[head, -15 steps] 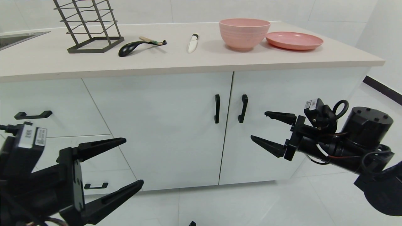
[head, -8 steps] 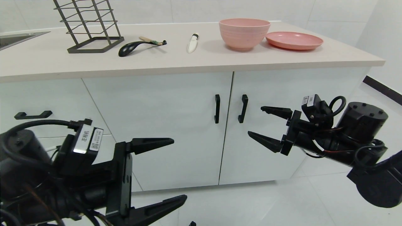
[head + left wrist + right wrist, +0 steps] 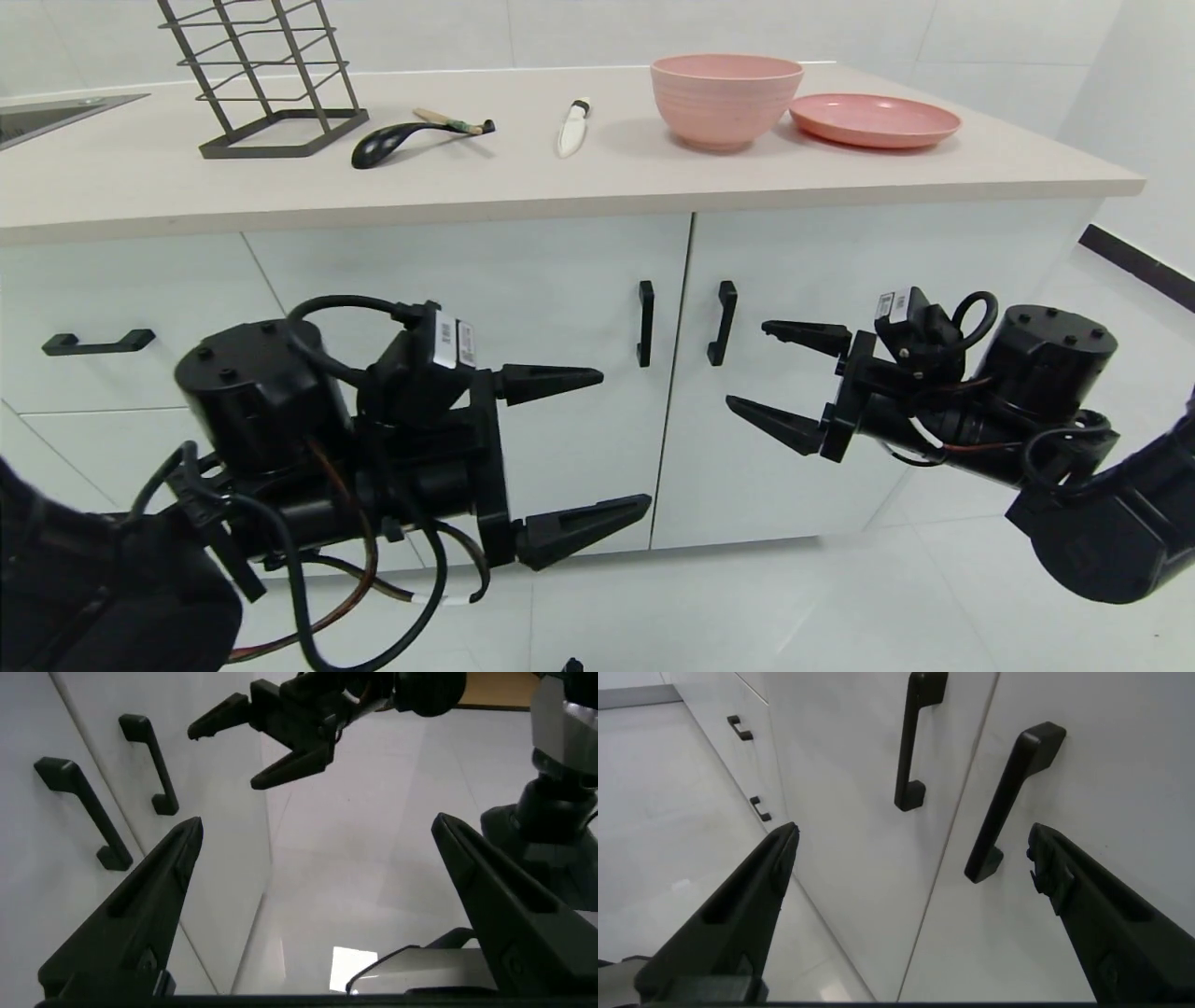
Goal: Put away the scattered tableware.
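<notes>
Wire rack [image 3: 271, 84] top cut off above, sink [image 3: 47, 114] cropped at left, wooden-handled utensil [image 3: 448, 121] too small to identify

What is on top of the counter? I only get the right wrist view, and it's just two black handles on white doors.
Observer: A pink bowl stands on the countertop, next to a pink plate.
Operator: Are there any spoons?
Observer: Yes, a black spoon lies beside a wire rack.
Operator: Is my other gripper holding something?
Observer: No, the left gripper is open and empty, lower than the countertop.
</notes>
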`<state>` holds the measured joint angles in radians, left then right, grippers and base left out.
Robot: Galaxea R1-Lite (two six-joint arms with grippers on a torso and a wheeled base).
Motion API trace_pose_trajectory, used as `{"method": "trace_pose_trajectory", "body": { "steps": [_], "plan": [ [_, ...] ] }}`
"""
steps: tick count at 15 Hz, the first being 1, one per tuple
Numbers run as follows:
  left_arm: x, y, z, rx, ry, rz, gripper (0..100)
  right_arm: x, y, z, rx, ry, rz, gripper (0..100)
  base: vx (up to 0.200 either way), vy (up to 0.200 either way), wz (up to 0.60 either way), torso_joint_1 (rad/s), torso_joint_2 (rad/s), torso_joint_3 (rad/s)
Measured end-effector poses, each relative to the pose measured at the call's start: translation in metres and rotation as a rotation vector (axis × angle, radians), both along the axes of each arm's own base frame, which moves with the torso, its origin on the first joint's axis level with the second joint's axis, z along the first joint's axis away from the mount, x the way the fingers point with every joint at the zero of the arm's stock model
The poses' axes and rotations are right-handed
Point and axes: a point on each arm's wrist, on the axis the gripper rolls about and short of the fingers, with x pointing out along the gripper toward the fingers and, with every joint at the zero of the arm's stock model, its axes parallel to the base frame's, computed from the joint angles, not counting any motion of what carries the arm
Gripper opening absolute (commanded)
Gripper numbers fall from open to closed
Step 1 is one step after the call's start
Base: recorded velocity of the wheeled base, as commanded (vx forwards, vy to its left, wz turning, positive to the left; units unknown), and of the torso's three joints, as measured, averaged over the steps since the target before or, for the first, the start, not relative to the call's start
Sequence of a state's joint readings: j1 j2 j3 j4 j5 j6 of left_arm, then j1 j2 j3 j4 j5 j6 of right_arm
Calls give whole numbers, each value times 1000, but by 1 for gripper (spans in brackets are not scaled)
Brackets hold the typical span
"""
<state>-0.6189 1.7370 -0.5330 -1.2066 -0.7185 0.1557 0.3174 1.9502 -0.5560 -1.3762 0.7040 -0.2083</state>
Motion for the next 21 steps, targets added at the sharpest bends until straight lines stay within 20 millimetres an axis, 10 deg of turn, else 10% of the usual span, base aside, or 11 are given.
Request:
{"method": "trace_pose_trajectory", "body": {
  "steps": [21],
  "plan": [
    [62, -45, -40, 17, 94, 186, 100, 56, 24, -26, 7, -58, 120, 100, 0, 0, 0, 0, 0, 0]
  ]
}}
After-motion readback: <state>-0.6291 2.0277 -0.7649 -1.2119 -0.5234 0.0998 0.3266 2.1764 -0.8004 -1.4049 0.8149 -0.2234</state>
